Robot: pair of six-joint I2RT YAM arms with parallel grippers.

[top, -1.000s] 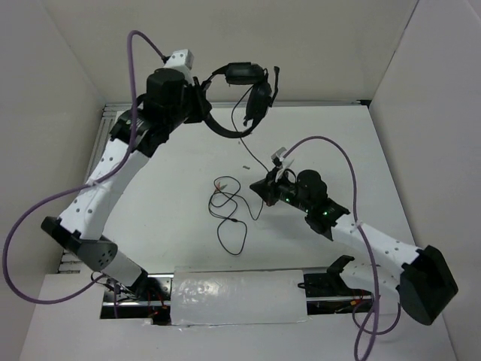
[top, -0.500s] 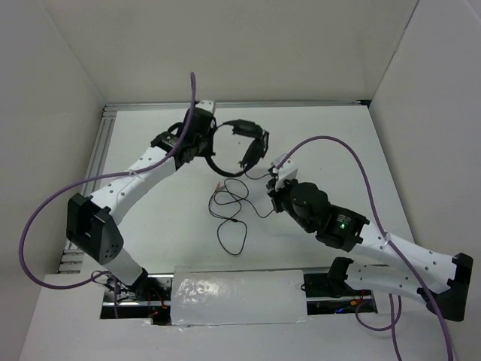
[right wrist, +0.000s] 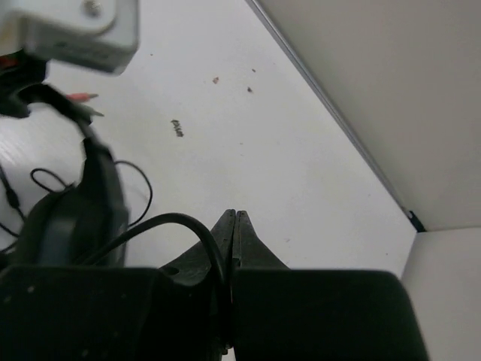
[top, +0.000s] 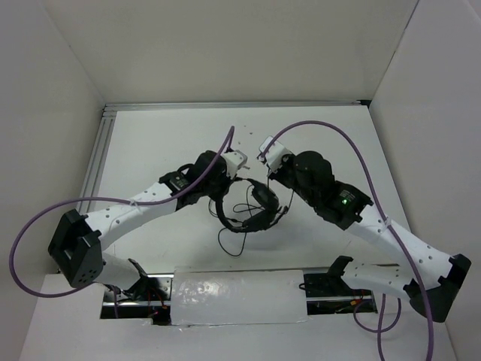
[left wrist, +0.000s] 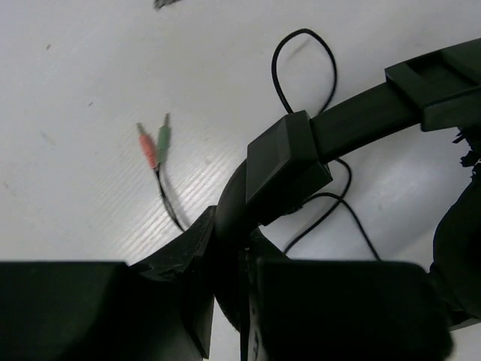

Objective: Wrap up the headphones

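Reaching over the middle of the table (top: 150, 143), the two grippers meet at the headphones (top: 255, 204). The left gripper (left wrist: 231, 252) is clamped on the headband (left wrist: 353, 120) to steady them. The right gripper (right wrist: 234, 226), fully closed, seems to pinch the thin cord (right wrist: 173, 219), probably for winding it.

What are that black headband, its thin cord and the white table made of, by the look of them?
The headband looks like hard plastic: matte black, crisp moulded edges. The cord seems rubber-sheathed, bending in loose loops. The table is white, matte, faintly ribbed; perhaps plastic board, hard to say.
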